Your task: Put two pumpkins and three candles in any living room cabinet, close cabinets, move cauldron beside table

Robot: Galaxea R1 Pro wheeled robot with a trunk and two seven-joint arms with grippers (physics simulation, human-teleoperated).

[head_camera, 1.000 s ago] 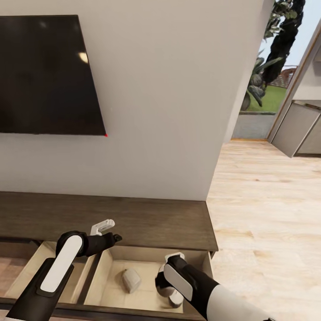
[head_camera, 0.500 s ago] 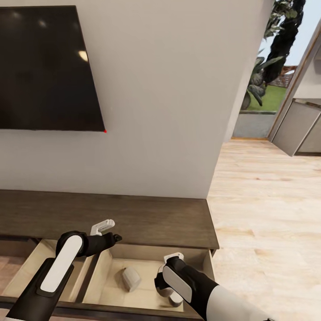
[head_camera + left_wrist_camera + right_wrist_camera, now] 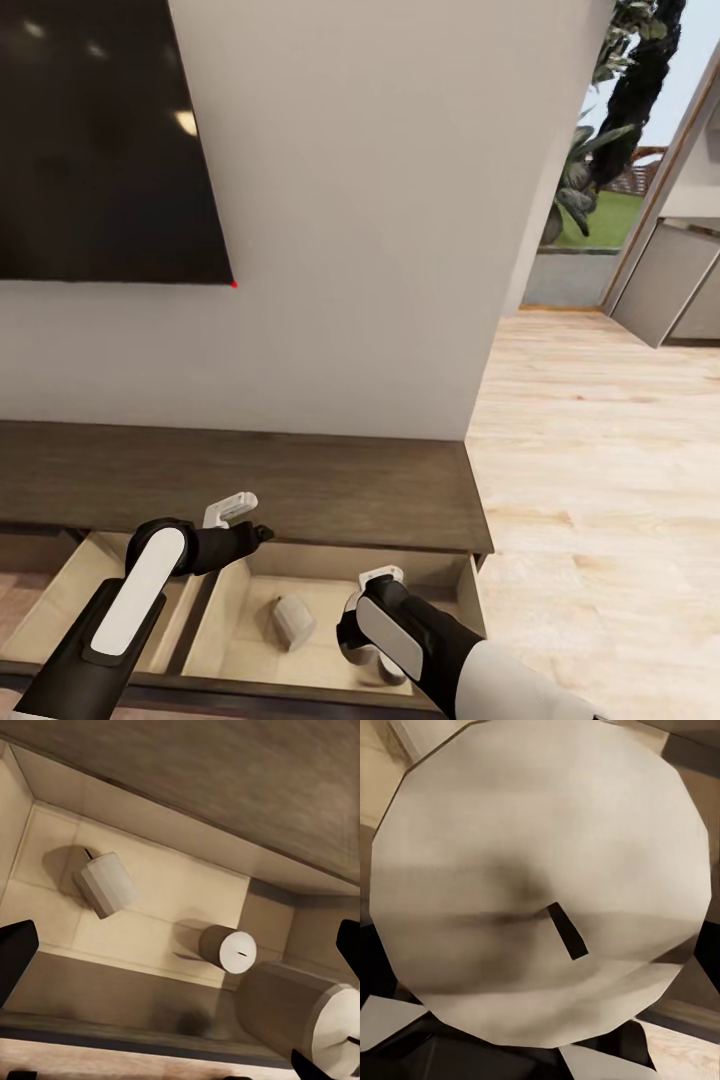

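Observation:
The long dark-brown cabinet (image 3: 300, 490) stands against the wall with two pale-lined drawers pulled out. In the right-hand drawer (image 3: 250, 600) one off-white candle (image 3: 292, 620) (image 3: 105, 883) lies on its side and another candle (image 3: 227, 949) stands upright. My right gripper (image 3: 362, 650) hangs over this drawer, shut on a third candle (image 3: 540, 892) (image 3: 300, 1016), whose top and dark wick face the right wrist camera. My left gripper (image 3: 245, 522) hovers open above the divider between the drawers, holding nothing. Pumpkins, cauldron and table are out of view.
A black TV (image 3: 100, 140) hangs on the white wall above the cabinet. To the right, light wood floor (image 3: 600, 480) runs toward a doorway with plants (image 3: 600, 150) and grey kitchen cabinets (image 3: 665, 290). The left drawer (image 3: 90, 590) is open too.
My right gripper has edged a little left over the drawer with the candle in it. The head view has shifted slightly. The left arm has stayed still.

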